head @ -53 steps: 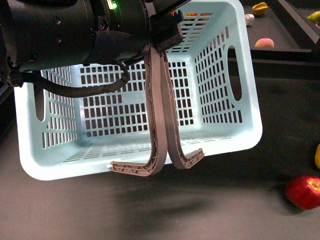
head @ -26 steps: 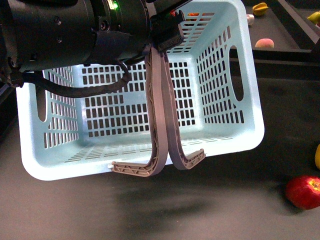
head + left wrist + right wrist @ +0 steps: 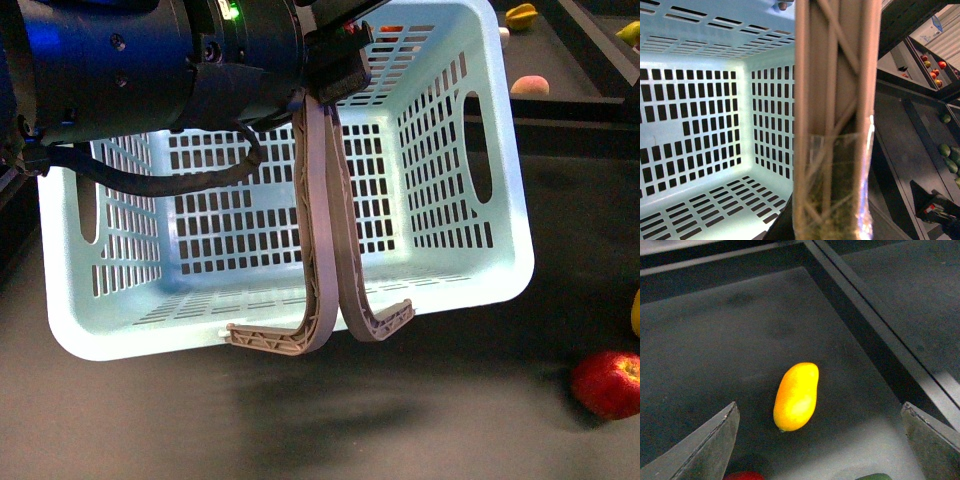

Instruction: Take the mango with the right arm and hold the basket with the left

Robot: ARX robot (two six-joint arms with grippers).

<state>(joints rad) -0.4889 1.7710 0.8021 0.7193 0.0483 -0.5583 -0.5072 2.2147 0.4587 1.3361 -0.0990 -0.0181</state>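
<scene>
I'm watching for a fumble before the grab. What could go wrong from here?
The open right pincer hangs above the mango. The fruit is smooth and rounded, so it might squirt out if the fingers close off-centre. A red apple lies close beside it and could get knocked. The left pincer grips the tilted basket by one wall only, so the basket may slip or swing.

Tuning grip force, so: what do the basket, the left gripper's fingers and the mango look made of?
Basket: pale blue moulded plastic, slotted walls, slight gloss. Left gripper fingers: grey-brown plastic, matte, with lattice ribbing, perhaps printed and flexible. Mango: smooth yellow-orange skin with soft sheen; real fruit or replica, cannot tell.
</scene>
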